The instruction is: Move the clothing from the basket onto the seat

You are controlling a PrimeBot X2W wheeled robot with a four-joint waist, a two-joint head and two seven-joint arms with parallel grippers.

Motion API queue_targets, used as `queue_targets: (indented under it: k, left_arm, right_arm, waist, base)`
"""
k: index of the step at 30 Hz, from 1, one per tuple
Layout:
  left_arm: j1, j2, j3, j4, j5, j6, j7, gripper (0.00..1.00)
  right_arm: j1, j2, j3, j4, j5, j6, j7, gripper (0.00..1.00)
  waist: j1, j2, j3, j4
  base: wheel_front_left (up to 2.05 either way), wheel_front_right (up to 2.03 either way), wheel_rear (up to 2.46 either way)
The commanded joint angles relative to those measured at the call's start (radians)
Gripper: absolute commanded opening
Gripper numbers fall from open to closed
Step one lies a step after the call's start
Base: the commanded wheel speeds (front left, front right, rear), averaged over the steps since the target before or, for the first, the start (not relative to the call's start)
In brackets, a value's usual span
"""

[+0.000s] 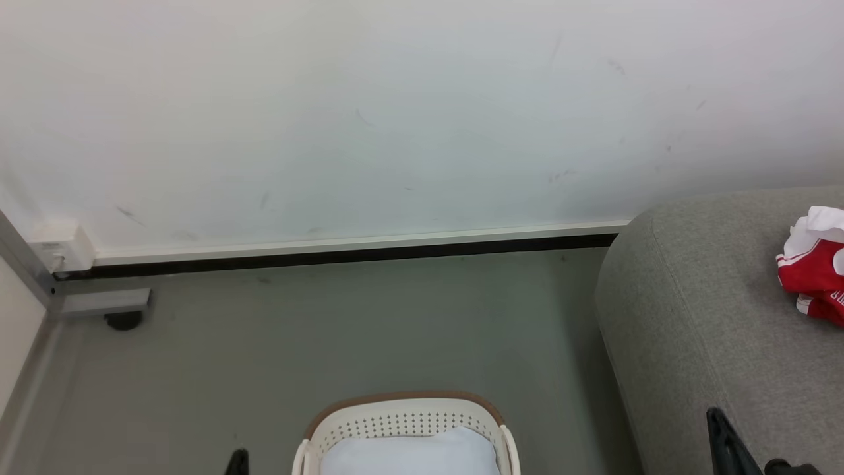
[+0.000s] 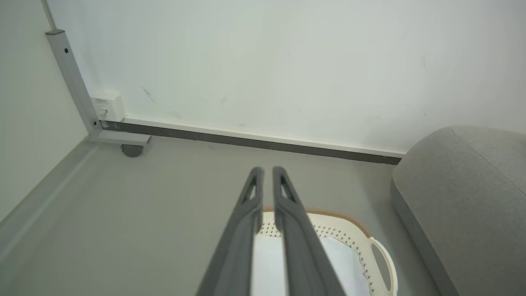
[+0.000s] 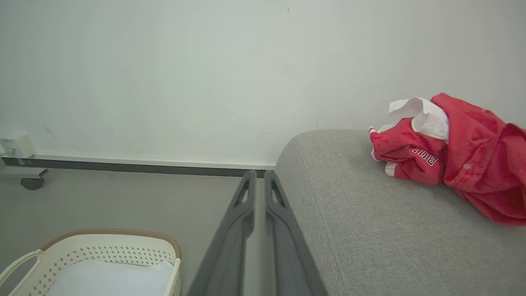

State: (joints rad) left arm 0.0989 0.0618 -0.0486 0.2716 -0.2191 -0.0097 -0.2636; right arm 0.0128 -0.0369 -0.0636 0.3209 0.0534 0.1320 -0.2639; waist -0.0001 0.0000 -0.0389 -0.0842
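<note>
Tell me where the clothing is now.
The clothing lies bunched on the seat, at the right of the right wrist view, well apart from the basket at lower left.

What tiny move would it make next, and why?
Probably lean forward to look deeper into the cream perforated plastic basket. The red shiny clothing already lies on the grey fabric seat, the left pincer and right pincer hold nothing, and the basket's visible part has a pale flat cloth, no red; its near end is cut off.
</note>
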Motion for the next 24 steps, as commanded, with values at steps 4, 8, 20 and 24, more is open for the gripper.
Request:
queue_targets:
  k: [4,8,20,24]
  left_arm:
    - [-0.017,0.0,0.015,0.002,-0.066,-0.006,0.023,0.0]
    - [-0.028,-0.001,0.023,0.0,-0.142,-0.013,0.044,0.0]
    - [-0.056,-0.002,0.044,-0.009,-0.349,-0.031,0.096,0.0]
    - [-0.066,-0.003,0.051,-0.011,-0.412,-0.036,0.113,0.0]
  right_arm:
    - [-0.016,-0.002,-0.011,0.002,0.073,0.0,0.026,0.0]
    - [-0.021,-0.003,-0.013,-0.004,0.158,0.0,0.046,0.0]
    - [-0.035,-0.005,-0.014,-0.023,0.391,0.0,0.096,0.0]
    - [-0.041,-0.006,-0.016,-0.027,0.461,0.0,0.112,0.0]
  waist:
    - [0.0001,0.0,0.001,0.002]
    - [0.0001,0.0,0.002,0.005]
    - [0.0001,0.0,0.007,0.013]
    - [0.0001,0.0,0.008,0.016]
  base:
    - [0.0,0.0,0.0]
    - [0.0,0.0,0.0]
    - [0.0,0.0,0.0]
    - [0.0,0.0,0.0]
